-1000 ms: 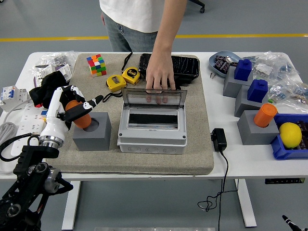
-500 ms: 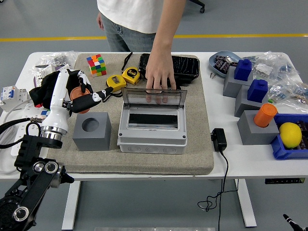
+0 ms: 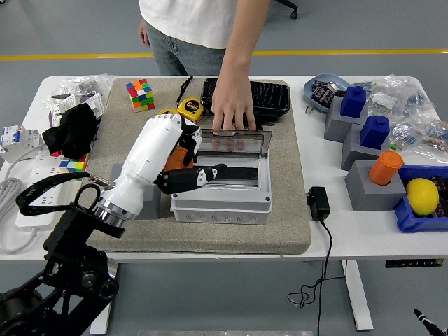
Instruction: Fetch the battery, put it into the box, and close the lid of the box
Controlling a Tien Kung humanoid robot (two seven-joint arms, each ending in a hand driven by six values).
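The left hand (image 3: 183,162), glossy white shell with black fingers, is clenched around the smooth orange cylinder of the battery (image 3: 183,157), which sits mostly hidden inside the curled fingers, only its top showing. Just beyond the fingertips lies the pale grey plastic box (image 3: 222,196), its clear lid (image 3: 231,143) propped upright by a person's hand (image 3: 232,106). The box rests on a coarse beige mat (image 3: 294,210).

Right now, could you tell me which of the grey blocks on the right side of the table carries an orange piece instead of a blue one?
The nearest grey block, beside the blue tray, carries the orange piece; the two behind it carry blue ones.
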